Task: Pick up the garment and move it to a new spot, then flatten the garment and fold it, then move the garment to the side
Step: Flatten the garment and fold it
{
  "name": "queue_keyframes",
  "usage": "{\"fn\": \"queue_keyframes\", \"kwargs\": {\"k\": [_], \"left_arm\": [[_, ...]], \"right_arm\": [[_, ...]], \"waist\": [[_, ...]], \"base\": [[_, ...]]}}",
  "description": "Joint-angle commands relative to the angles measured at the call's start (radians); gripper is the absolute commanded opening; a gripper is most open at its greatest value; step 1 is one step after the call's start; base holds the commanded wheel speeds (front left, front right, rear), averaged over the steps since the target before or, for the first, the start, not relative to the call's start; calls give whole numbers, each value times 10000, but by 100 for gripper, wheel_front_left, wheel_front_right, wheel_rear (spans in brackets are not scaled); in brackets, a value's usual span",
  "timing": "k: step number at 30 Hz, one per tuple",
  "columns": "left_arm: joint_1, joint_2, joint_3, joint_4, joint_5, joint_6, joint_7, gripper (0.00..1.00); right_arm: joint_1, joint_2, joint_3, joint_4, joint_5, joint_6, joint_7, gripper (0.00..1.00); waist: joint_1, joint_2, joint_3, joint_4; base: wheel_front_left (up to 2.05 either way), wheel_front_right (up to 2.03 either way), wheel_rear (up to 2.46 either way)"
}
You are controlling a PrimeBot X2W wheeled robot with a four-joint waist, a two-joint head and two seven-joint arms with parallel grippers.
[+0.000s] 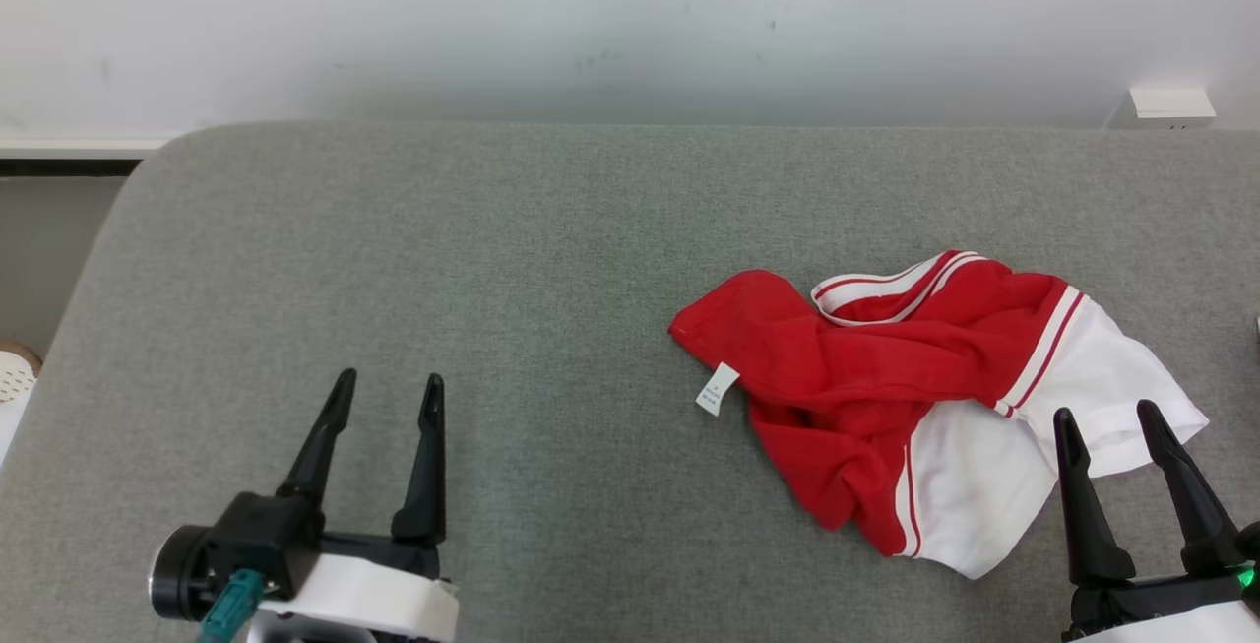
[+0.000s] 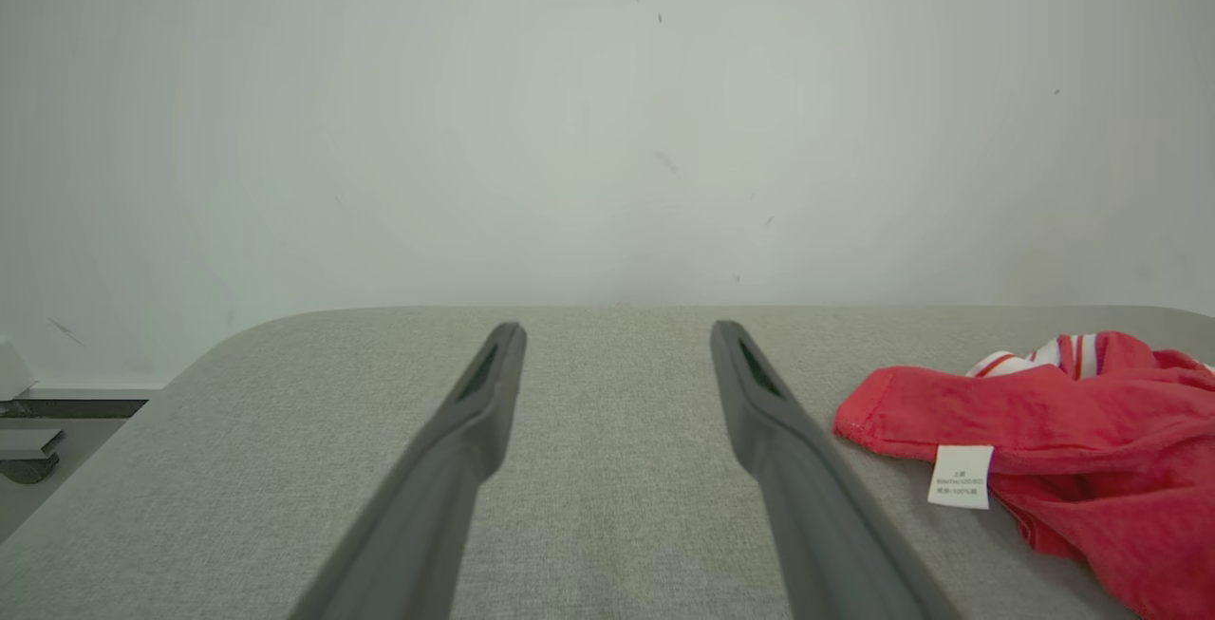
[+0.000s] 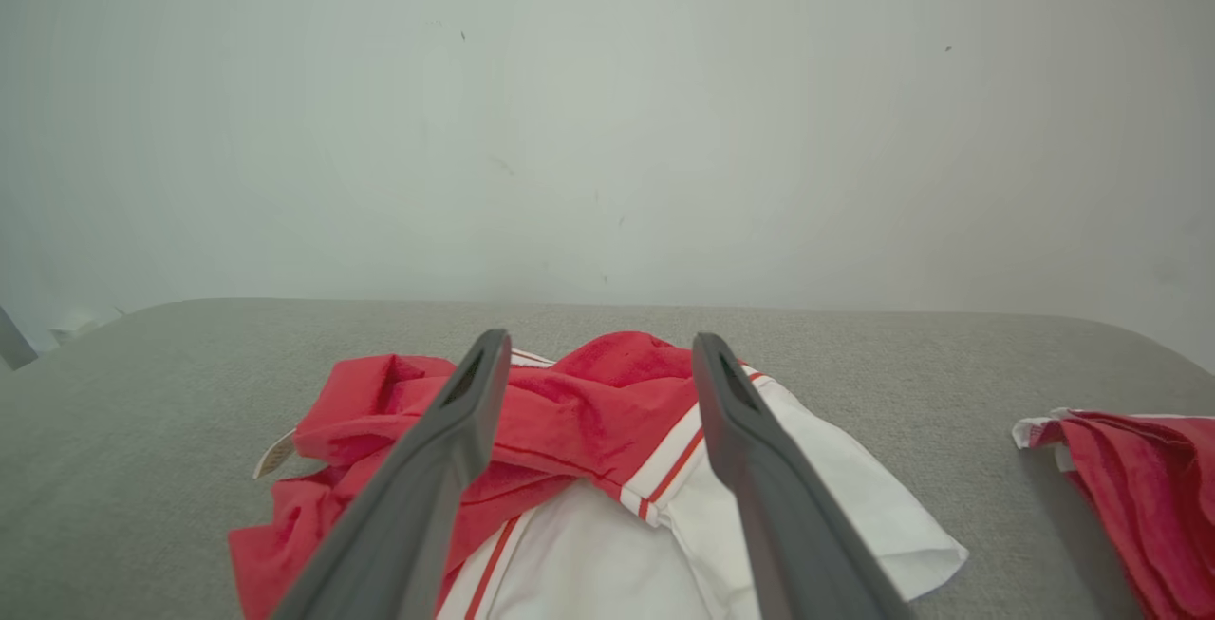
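On the grey fabric-covered worktop [image 1: 394, 259], right of centre, the crumpled red-and-white cloth garment [image 1: 886, 377] lies loose, right claw [image 1: 1107, 414] spread empty by its white hem, left claw [image 1: 389, 382] likewise, well apart: pinch one layer and it'll drag twisted!

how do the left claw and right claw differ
The left claw is over the bare grey padded surface, apart from the crumpled red-and-white garment; the right claw is at that garment's white edge. The left claw's base carries a teal plug; the right claw's base shows a green light. Both are open and empty.
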Motion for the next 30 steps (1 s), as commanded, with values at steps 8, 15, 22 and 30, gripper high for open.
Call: {"fn": "queue_keyframes", "kwargs": {"k": [8,15,22,30], "left_arm": [[-408,132,-255,-94,137,-179,255,100],[-2918,-697,-1197,800,-28,-1310,1141,100],[-5358,-1839,-2012,3841,-410,-2530,2192,100],[-6526,-2435,-2451,7630,-641,-3153,2727,100]], "right_arm": [[88,113,-91,-290,-53,-22,184,100],[-283,62,37,-567,-61,-22,252,100],[-675,57,157,-454,73,-22,99,100],[-868,38,274,-226,199,-22,-28,100]], "waist": [[0,0,136,-60],[0,0,777,-370],[0,0,1495,-891],[0,0,1820,-1218]], "base": [[0,0,0],[0,0,0],[0,0,0],[0,0,0]]}}
